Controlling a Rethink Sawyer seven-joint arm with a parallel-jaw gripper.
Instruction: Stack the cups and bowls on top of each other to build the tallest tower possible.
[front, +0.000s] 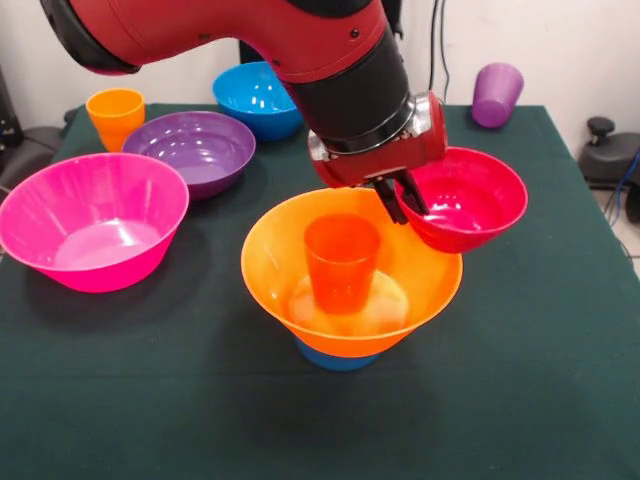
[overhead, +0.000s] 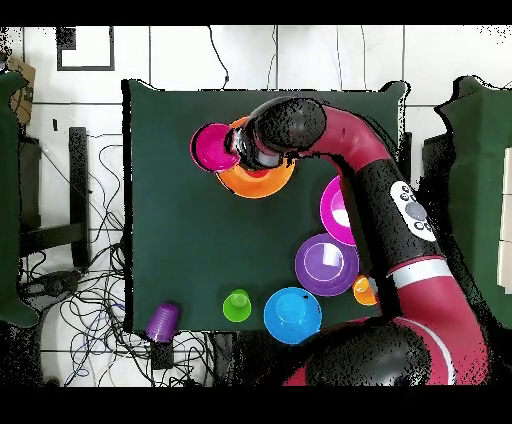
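We're mid-carry on the small red bowl (front: 468, 205). Our hand (front: 405, 200) is pinched onto its rim: front view shows the dark fingers (front: 398, 205) straddling the wall on the side nearest the tower, bowl tilted and apparently off the tabletop (front: 560, 400).

The tower (front: 345, 285) sits about mid-tabletop: small light-blue bowl (front: 335, 357) as base, large orange bowl (front: 400, 290) on it, red-orange cup (front: 342, 262) upright inside. The red bowl overlaps the orange bowl's rim on one side; can't tell if they touch.

Spare parts sit along the arm-side edge and one side edge: pink bowl (front: 90, 225), purple bowl (front: 195, 148), blue bowl (front: 255, 97), yellow-orange cup (front: 115, 115), purple cup (front: 497, 93), green cup (overhead: 237, 305).

Our read on the next move: centre the red bowl over the cup, level it, lower it, then release. Off-centre loading probably tips the cup.
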